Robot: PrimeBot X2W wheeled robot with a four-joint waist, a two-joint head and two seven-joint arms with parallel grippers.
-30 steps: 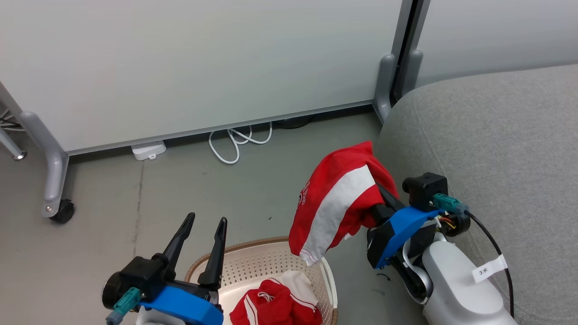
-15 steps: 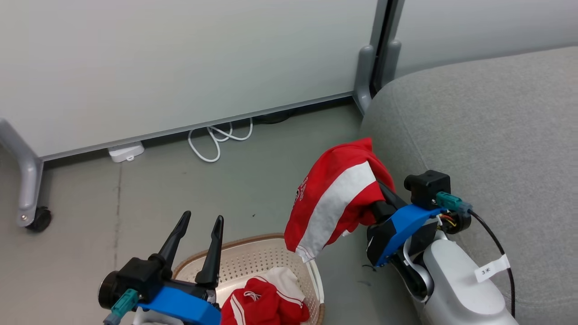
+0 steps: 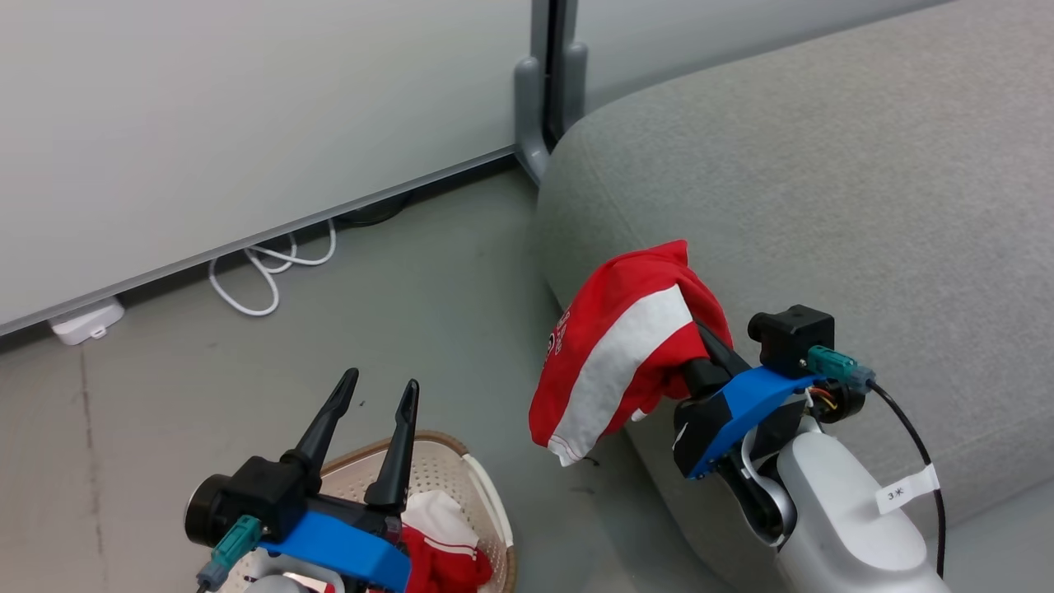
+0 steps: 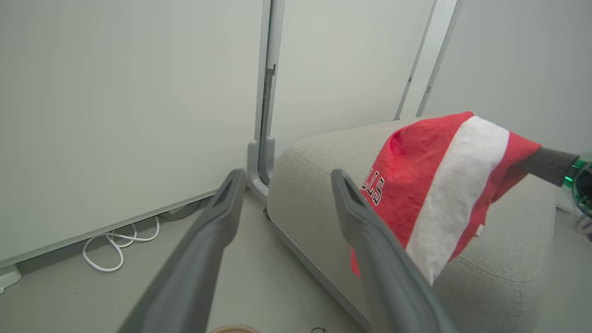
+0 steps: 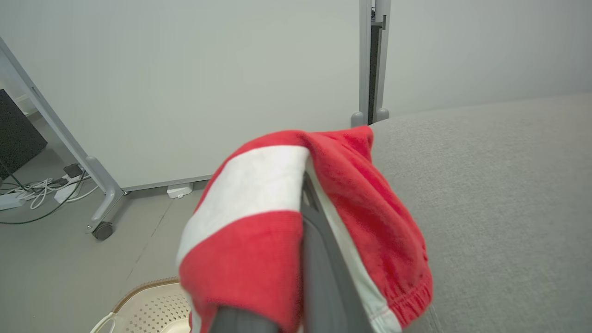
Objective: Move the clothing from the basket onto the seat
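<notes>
Right gripper (image 3: 710, 356) clamped on lettered red garment (image 3: 626, 346), which hangs limp at seat (image 3: 823, 206) edge. Left gripper (image 3: 380, 380) fingers apart, empty, above basket (image 3: 487, 504); second garment (image 3: 445, 562) inside. Soft, light: pinch a bunched fold.

Basket (image 3: 440, 473) (near half) beyond bottom edge

Two garments counted, a garment (image 3: 617, 354) at centre, a garment (image 3: 449, 568) at lower left, one basket (image 3: 432, 469), one sofa cushion (image 3: 823, 206), one cable (image 3: 268, 262)
</notes>
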